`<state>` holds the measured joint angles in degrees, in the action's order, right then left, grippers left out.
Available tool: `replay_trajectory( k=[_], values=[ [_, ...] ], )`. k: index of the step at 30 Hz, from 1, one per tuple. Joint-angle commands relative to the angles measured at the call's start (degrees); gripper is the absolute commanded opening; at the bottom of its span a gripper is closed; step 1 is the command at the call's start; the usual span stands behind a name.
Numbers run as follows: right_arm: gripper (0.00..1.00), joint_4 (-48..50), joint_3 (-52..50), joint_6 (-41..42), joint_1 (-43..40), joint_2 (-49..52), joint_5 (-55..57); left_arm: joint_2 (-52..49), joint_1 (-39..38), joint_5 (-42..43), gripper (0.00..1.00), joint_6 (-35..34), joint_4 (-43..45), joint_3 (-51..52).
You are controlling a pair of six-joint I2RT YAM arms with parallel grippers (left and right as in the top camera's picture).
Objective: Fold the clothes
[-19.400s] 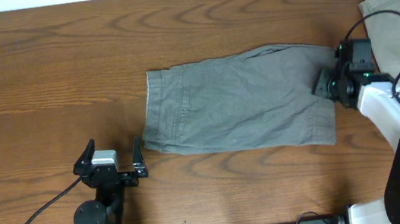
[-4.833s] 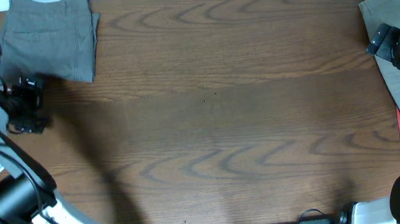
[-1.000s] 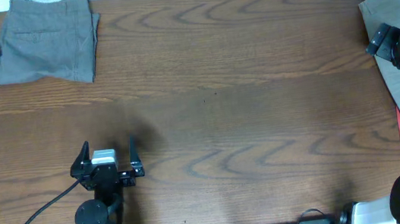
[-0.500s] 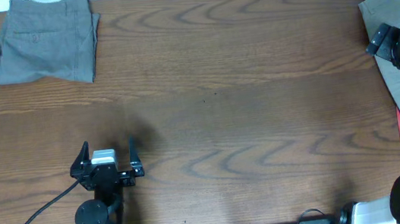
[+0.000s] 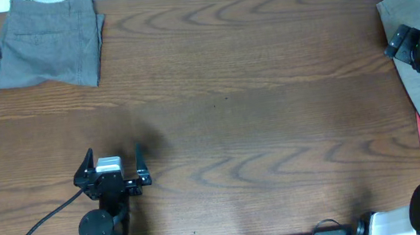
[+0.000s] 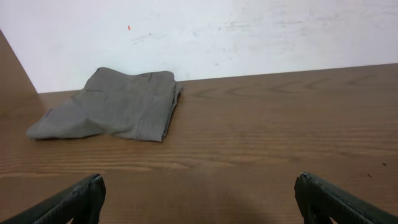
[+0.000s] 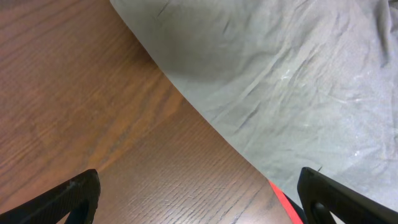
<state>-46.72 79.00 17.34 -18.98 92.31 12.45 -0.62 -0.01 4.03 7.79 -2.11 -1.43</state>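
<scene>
Overhead, grey shorts (image 5: 44, 41): laid folded at the table's (image 5: 257, 112) far-left corner.
Khaki shorts (image 5: 407, 9): spread at the right edge.
Left fingers (image 6: 74, 199): held wide open, empty.
Right fingers (image 7: 68, 196): held wide open, empty, over khaki cloth.

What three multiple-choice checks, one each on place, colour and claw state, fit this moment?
1. Where do the folded grey woven shorts lie?
A. Far left corner of the brown wooden table
B. Table centre
C. Near edge, right side

2. What colour is the crumpled woven cloth by the right claw?
A. Blue
B. Light khaki
C. Green

3. How is the left claw?
A. Shut on the shorts
B. Shut, empty
C. Open, empty

Answers:
1 A: the overhead view shows them at the top-left corner.
2 B: the right wrist view shows pale khaki fabric.
3 C: its fingers stand wide apart with only table between them.
</scene>
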Motion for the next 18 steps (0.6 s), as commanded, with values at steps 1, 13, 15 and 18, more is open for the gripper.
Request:
replay_trajectory(
  k=[1, 13, 15, 18],
  values=[
    [0.99, -0.1, 0.7, -0.7, 0.3, -0.1, 0.4, 0.4, 0.3, -0.5, 0.98, 1.0, -1.6, 1.2],
    [0.99, -0.5, 0.7, -0.7, 6.2, -19.9, 0.4, 0.4, 0.3, -0.5, 0.98, 1.0, -1.6, 1.2],
    [0.99, -0.5, 0.7, -0.7, 8.0, -24.1, 0.4, 0.4, 0.3, -0.5, 0.98, 1.0, -1.6, 1.2],
    [0.99, -0.6, 0.7, -0.7, 11.6, -30.9, 0.4, 0.4, 0.3, -0.5, 0.98, 1.0, -1.6, 1.2]
  ],
)
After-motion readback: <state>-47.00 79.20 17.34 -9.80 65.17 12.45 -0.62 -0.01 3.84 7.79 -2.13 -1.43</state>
